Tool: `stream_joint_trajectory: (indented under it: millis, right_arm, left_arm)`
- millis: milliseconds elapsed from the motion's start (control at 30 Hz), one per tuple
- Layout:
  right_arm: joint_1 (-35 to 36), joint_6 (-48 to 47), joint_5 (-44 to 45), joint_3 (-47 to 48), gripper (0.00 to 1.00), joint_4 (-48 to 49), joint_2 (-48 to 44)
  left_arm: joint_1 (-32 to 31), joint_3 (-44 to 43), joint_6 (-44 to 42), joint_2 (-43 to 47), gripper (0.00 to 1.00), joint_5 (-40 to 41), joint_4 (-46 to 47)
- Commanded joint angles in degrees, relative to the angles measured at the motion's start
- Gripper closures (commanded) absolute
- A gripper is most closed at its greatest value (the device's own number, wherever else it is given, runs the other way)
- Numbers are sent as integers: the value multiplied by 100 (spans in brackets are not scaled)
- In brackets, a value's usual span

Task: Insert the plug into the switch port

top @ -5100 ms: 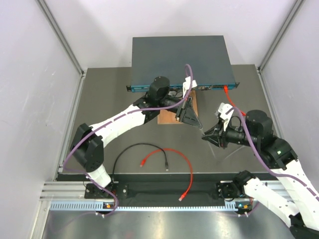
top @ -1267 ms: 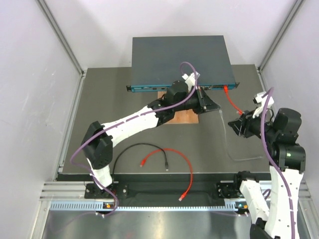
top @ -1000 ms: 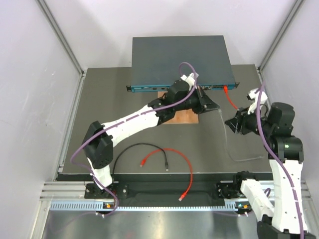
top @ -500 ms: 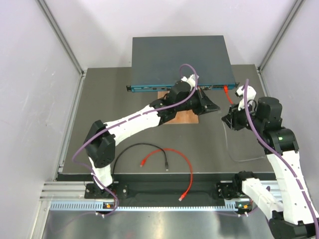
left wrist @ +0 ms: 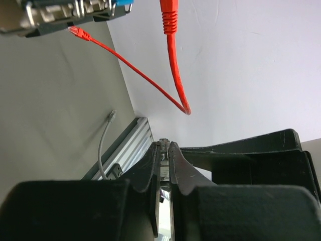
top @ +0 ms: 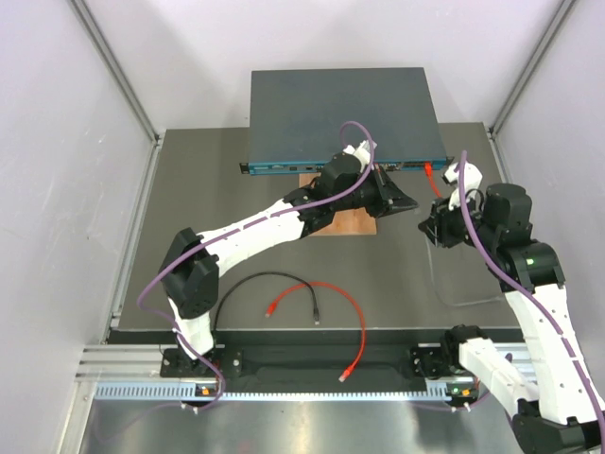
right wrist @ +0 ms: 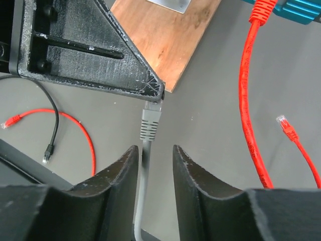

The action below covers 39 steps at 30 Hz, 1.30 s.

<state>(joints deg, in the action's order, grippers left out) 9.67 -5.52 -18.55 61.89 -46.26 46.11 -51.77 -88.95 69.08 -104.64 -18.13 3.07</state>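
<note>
The switch (top: 340, 109) is a wide dark blue-grey box at the back; its teal front face (top: 284, 167) also shows in the right wrist view (right wrist: 296, 10). My left gripper (top: 412, 205) is shut on the clear tip of the grey cable's plug (right wrist: 150, 123), held in front of the switch's right end. In the left wrist view the fingertips (left wrist: 173, 150) pinch the plug (left wrist: 164, 145). My right gripper (right wrist: 155, 150) is open, its fingers either side of the grey cable (right wrist: 143, 191) just behind the plug's boot. In the top view it (top: 435, 225) sits right of the left gripper.
A red cable (right wrist: 248, 100) is plugged into the switch near its right end, with a loose red plug (right wrist: 286, 125) on the mat. A brown wooden board (right wrist: 165, 35) lies under the left arm. Black (top: 255, 284) and red (top: 350, 312) cables lie at the front.
My right gripper has moved left and forward to the left gripper's tip and now straddles the grey cable. The left arm, which earlier swung right, has held still over the last second.
</note>
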Motion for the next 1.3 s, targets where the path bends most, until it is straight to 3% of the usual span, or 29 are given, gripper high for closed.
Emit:
stream_joint_trajectory:
  millis: [0,267,367,400,433,533,567,600,667,700,800,933,1100,1267]
  right_arm:
    - [105,-72,-88,-27,67,170,-111]
    - [105,-90,-35,-168,76,205,-146]
    - [96,-46,-26,-160,90,249,-155]
    - [96,-28,-18,-133,100,258,-155]
    - [96,-11,-9,-124,100,267,-172]
    - [96,138,61,16,100,276,-155]
    - [96,191,131,68,100,258,-102]
    - [105,296,315,182,100,240,-67]
    - [105,384,518,323,100,188,47]
    - [105,394,710,507,100,74,117]
    - [96,464,974,806,100,-67,390]
    - [96,691,1150,1061,100,-85,662]
    - [105,701,1178,1246,100,-94,1031]
    - [219,728,1222,1563,100,-164,1409]
  left_arm:
    - [27,-88,176,-39,100,-6,334]
    - [35,-61,290,-48,100,-103,571]
    - [35,-26,334,-48,100,-129,624]
    - [35,0,343,-48,100,-138,651]
    - [35,9,334,-48,100,-147,721]
    - [44,9,238,-4,81,-129,800]
    - [70,-17,168,14,58,-129,800]
    - [96,-87,-15,31,48,-138,800]
    - [254,-210,-245,154,38,-95,591]
    - [307,-324,-524,207,27,-7,468]
    - [501,-325,-1043,523,13,116,142]
    - [606,-62,-1649,989,2,213,-130]
    - [738,316,-2406,1542,1,398,-281]
    - [949,527,-2592,1903,1,547,-456]
